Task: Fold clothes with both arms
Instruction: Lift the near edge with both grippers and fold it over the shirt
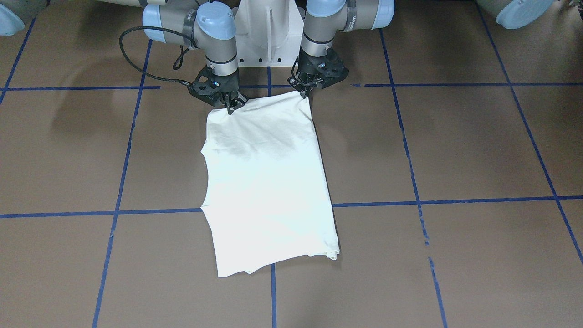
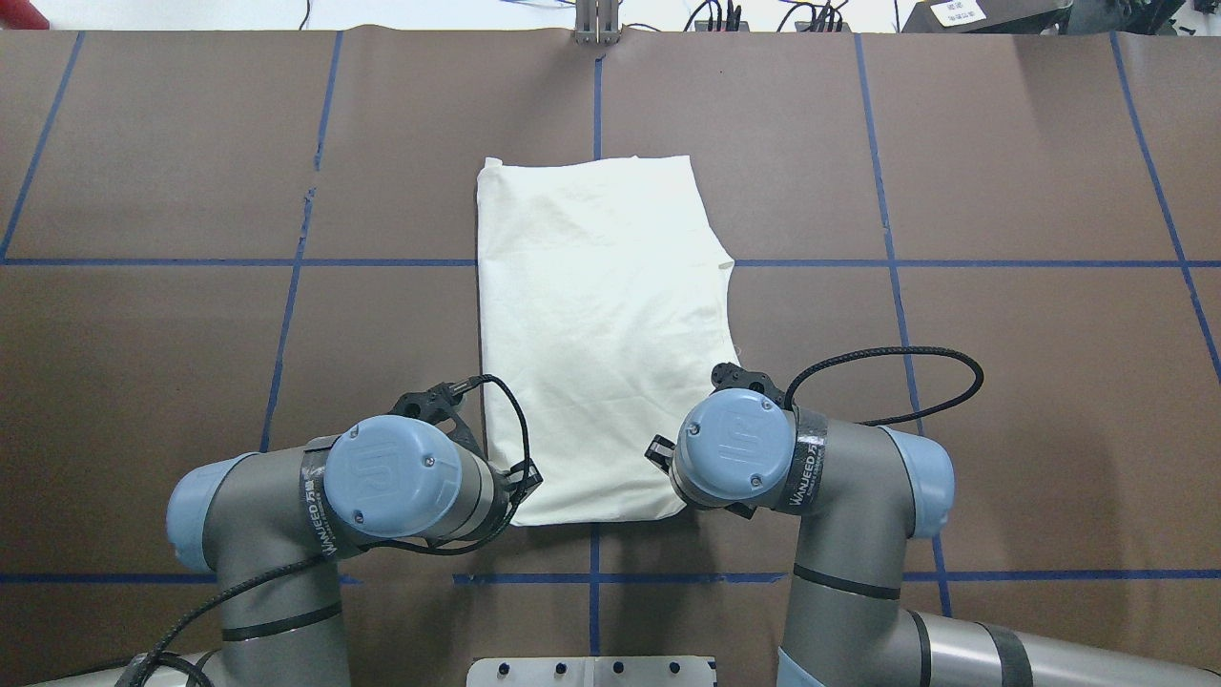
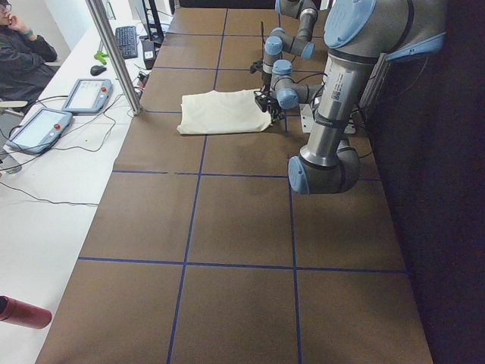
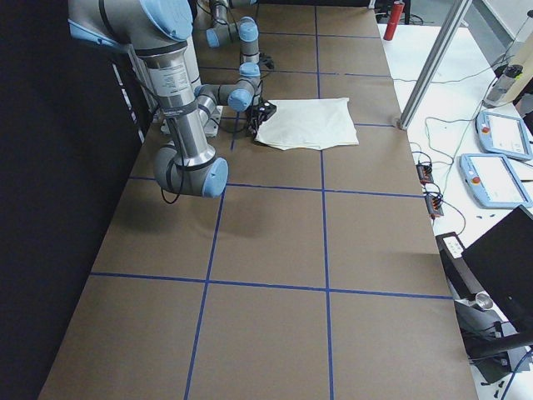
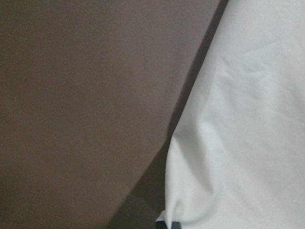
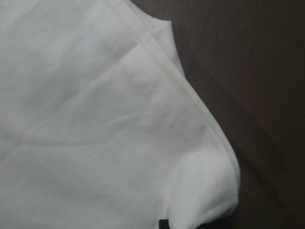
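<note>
The cream-white T-shirt (image 1: 268, 182) lies folded into a long rectangle on the brown table, plain side up; no print shows. It also shows in the overhead view (image 2: 601, 315). My left gripper (image 1: 304, 93) is shut on the shirt's robot-side corner, on the right of the front-facing view. My right gripper (image 1: 230, 106) is shut on the other robot-side corner. In the overhead view both grippers are hidden under the wrists. The left wrist view shows cloth (image 5: 248, 119) bunched at the fingers. The right wrist view shows the hemmed corner (image 6: 209, 191) pinched.
Blue tape lines (image 2: 591, 262) grid the brown table (image 2: 1002, 382). A black cable (image 2: 887, 367) loops beside the right wrist. The white pedestal base (image 1: 268, 36) stands behind the grippers. Teach pendants (image 3: 83, 95) and an operator (image 3: 23, 53) are beyond the far table edge.
</note>
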Tool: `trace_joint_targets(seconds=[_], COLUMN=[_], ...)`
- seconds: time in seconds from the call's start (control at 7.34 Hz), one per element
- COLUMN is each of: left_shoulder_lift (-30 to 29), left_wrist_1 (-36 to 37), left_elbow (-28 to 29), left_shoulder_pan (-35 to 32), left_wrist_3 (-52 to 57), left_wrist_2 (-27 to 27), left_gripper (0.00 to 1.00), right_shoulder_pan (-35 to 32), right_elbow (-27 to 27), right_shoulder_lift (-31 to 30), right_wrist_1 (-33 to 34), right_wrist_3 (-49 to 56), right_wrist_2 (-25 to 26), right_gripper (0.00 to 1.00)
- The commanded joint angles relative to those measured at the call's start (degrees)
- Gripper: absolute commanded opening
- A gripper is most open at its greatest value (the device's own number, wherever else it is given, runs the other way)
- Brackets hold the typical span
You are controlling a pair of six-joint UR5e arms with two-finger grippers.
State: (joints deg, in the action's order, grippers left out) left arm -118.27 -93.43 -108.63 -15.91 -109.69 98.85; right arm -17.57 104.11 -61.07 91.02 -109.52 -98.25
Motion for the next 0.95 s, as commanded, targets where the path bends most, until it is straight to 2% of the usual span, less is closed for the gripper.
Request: trace_joint_targets(seconds=[0.0, 0.27, 0.41, 0.68, 0.82], left_shoulder_lift=[0.0, 0.8, 0.9, 1.4, 1.4], left_wrist_1=[0.1, 0.8, 3.9, 10.9, 11.2], left_elbow=[-0.6, -5.2, -9.4, -17.5, -18.4], left_shoulder_pan=[0.0, 0.2, 2.0, 7.6, 8.8], left_wrist_3=[0.0, 0.0, 0.0, -0.2, -0.3], left_wrist_2=[0.0, -0.1, -0.1, -0.4, -0.5], left_gripper=[0.00, 0.00, 0.00, 0.00, 0.00], right_shoulder_pan=[-0.7, -0.9, -0.7, 3.8, 5.1], right_elbow=[2.3, 6.2, 8.5, 17.9, 20.7], right_shoulder_lift=[0.0, -0.9, -1.8, -7.1, -8.3], right_wrist_1=[-0.1, -0.2, -0.4, -0.4, -0.4], right_wrist_3=[0.3, 0.1, 0.1, 0.1, 0.1], right_wrist_2=[-0.3, -0.3, -0.6, -0.5, -0.7], right_gripper=[0.00, 0.00, 0.00, 0.00, 0.00])
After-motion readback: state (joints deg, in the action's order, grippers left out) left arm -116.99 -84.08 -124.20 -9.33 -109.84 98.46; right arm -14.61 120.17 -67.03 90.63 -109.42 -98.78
